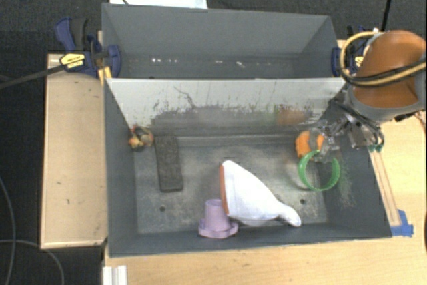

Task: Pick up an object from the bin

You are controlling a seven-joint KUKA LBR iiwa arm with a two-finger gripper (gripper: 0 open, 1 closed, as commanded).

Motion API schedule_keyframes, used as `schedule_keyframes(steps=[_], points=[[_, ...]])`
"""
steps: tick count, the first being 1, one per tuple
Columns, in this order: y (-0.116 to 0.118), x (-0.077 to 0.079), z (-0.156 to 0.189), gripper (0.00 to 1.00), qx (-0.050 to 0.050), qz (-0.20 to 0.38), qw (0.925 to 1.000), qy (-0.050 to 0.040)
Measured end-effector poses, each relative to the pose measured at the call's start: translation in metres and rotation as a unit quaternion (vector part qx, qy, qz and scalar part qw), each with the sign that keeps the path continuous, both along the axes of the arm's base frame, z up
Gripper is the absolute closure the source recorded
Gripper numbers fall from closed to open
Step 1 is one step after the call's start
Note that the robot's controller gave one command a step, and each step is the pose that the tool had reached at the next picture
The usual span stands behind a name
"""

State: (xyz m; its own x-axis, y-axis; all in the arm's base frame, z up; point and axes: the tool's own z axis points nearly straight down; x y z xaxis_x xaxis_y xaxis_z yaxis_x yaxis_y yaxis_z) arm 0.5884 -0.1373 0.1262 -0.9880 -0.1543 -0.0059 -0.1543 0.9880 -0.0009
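Nearest, by the front wall of the grey metal bin (123, 183): a small lilac plastic cup (217, 220), mouth down, touching a crumpled white cloth with an orange edge (257, 202). Further in, to the left: a dark grey rectangular block (169, 162), lying flat, well apart from the rest. Beyond it, at the far left corner of the floor: a small yellow-brown lump (140, 138), too small to name. To the right, about level with the block: a translucent green plastic ring (301, 171), flat on the floor. Just behind the ring, at the foot of the back slope: a small orange rounded thing (303, 142).

Over these two, reaching in from the right under the orange-covered wrist (390, 67): the jaws, low above the far rim of the green ring and just beside the orange thing. Open or closed: cannot tell. Nothing seen gripped between them. Touching the ring or not: also cannot tell.

Judged as the approach to a grasp, the lift not yet done, with every thing on the floor of the bin. Likely target the ring or the orange thing; not possible to say which. Next, probably: settle on one of the two, close firmly, then rise straight up, clear of the back slope and the right wall. With the ring, a thin rim, so careful alignment across it; with the orange thing, some risk of rolling away.
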Motion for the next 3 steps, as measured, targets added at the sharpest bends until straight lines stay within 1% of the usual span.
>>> schedule_keyframes(steps=[1,2,3], points=[[0.0,0.0,0.0,1.0,0.0,0.0,1.0,0.0],[-0.003,-0.009,0.06,1.0,0.001,0.007,1.0,0.0039],[0.01,0.001,0.122,1.0,0.0,0.019,0.9998,0.0004]])
